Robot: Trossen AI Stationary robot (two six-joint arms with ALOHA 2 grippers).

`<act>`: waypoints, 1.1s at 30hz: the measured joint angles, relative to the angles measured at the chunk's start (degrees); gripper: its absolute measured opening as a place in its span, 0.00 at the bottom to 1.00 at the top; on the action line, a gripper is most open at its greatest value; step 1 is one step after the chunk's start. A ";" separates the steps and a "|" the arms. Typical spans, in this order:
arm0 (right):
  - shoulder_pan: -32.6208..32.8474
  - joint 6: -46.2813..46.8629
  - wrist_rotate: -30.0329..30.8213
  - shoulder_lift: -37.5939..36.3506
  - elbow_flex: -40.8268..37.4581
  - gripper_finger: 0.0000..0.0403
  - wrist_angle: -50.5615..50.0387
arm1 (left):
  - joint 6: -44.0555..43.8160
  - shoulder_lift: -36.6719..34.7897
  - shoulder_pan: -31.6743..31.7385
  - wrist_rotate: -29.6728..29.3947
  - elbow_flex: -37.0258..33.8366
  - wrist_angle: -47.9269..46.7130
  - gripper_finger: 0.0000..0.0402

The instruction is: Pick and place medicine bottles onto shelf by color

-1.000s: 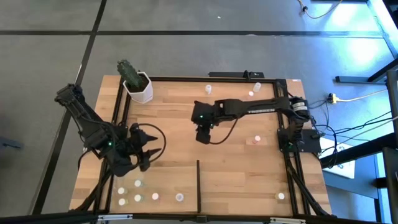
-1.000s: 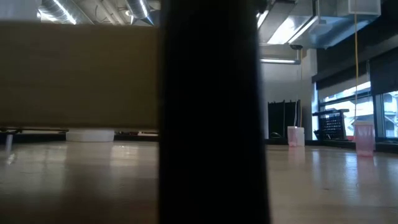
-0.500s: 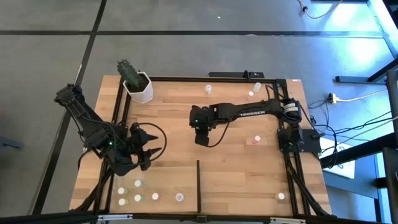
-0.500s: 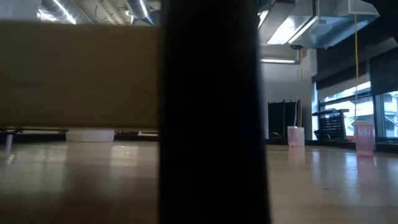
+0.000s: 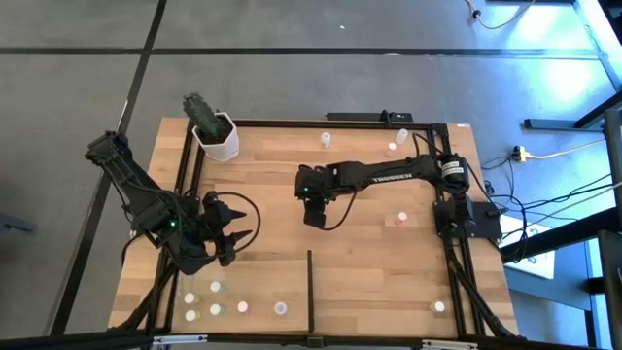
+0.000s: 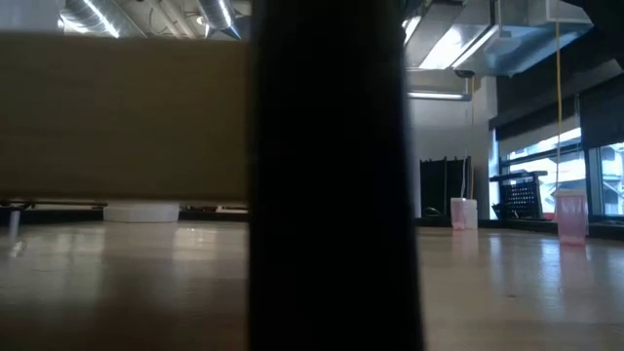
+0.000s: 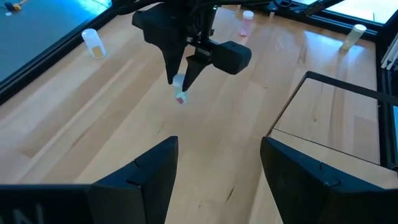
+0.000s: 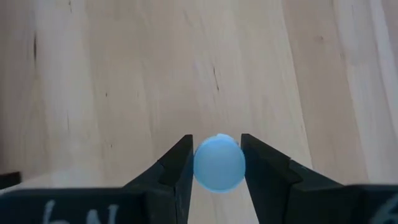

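Right gripper (image 8: pixel 216 163) pinches a medicine bottle (image 8: pixel 219 163) cap-up above mid-counter — the shelf (image 5: pixel 243 282) lies toward the left gripper (image 5: pixel 236 236), fingers spread.

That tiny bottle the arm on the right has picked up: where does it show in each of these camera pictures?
High view: hidden under the right gripper, mid-table.
Low view: not in it; a dark upright blocks the middle.
Left wrist view: the bottle hangs pinched between the far arm's jaws, above the tabletop.
Right wrist view: its round cap sits between the jaws.
Shared landmark: the right gripper itself.
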 joint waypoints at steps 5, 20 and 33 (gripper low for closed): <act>0.00 -0.11 0.05 0.23 0.00 0.31 0.83 | 0.01 0.00 0.00 0.00 0.00 -0.06 0.55; 0.02 -5.34 0.12 2.77 -0.04 0.31 3.72 | -0.08 -0.02 0.00 -0.01 0.00 0.03 0.55; 0.02 -7.65 0.00 3.34 -0.04 0.31 2.76 | -0.08 0.00 -0.02 0.00 0.00 0.03 0.55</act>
